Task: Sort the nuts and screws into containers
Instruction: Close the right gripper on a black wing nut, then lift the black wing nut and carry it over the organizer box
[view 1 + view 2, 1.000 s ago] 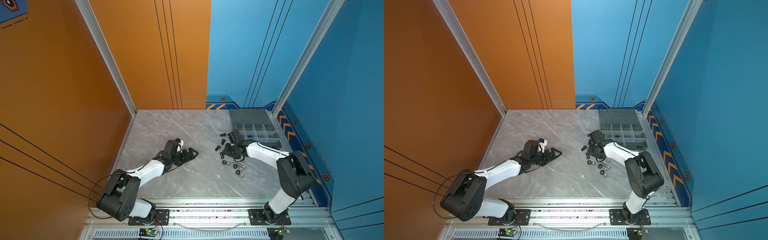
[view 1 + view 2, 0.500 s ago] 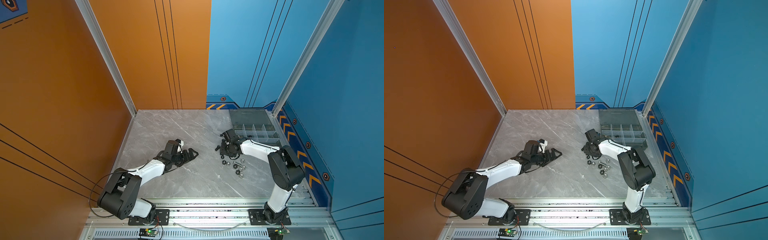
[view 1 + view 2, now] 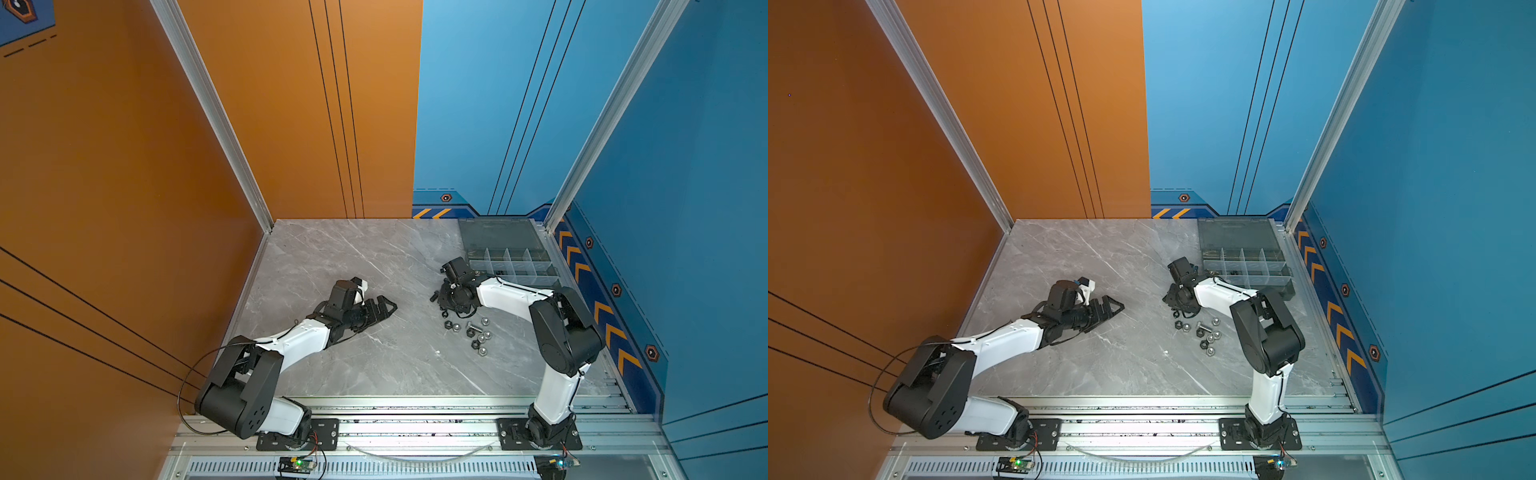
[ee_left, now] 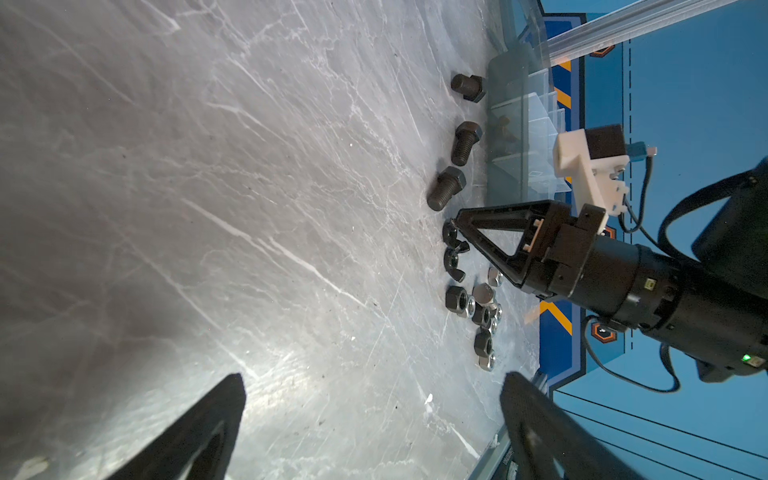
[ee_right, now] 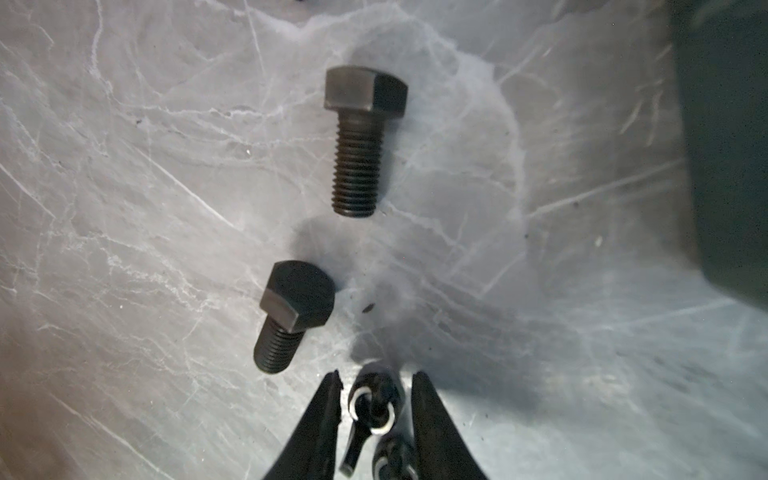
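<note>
organizer box (image 3: 498, 237) back right (by the wall); screws (image 4: 446, 189) before it, nuts (image 4: 457, 297) nearer still.

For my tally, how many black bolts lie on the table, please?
3, beside the organizer box: back bolt, middle bolt, front bolt by the right pincer; others may be hidden.

Three black bolts (image 5: 357, 141) lie sideways on my bench (image 5: 124, 208); a black wing nut (image 5: 374, 399) sits between the tips of my right claw (image 5: 377, 374).
</note>
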{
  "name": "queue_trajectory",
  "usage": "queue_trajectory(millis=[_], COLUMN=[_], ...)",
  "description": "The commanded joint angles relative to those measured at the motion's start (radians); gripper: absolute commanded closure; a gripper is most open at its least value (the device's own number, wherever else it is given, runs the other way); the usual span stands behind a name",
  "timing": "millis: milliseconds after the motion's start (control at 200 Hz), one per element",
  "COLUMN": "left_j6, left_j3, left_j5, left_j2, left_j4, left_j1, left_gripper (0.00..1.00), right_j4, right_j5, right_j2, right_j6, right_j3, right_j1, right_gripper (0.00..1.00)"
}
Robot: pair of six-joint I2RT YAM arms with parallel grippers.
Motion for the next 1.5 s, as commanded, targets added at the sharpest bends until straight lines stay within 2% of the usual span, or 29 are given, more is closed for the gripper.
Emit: queue_trajectory(millis=[0,761,1116,1372,1497], left_j6=[0.001,-0.001,-0.003,-0.006,-0.008], left_j3=[-0.013,-0.026,-0.03,-0.03,-0.029], left_j5=[0.028,0.053,0.051,0.049,0.047], left_j2=[-0.001,0.015,0.011,0.007,0.005], left_j4=[0.017,0.042,0.044,0.039,0.039], left_j1=[0.007,0.034,0.035,0.035,0.034], left_gripper=[0.03,0.02,0.02,0.02,0.02], right_j4=[-0.021,-0.056,-0.055,0.096,0.099], right_j5=[0.038,0.074,0.078,-0.049,-0.103], right_j2=[0.022,0.072,0.062,-0.057,-0.147], right_j6=[-0.017,-0.035,-0.073,-0.131,-0.169], right_j3=[0.03,0.064,0.067,0.009,0.003], right_j1=[0.01,0.02,0.017,-0.021,-0.073], right_gripper=[0.7,0.82,1.0,1.0,1.0])
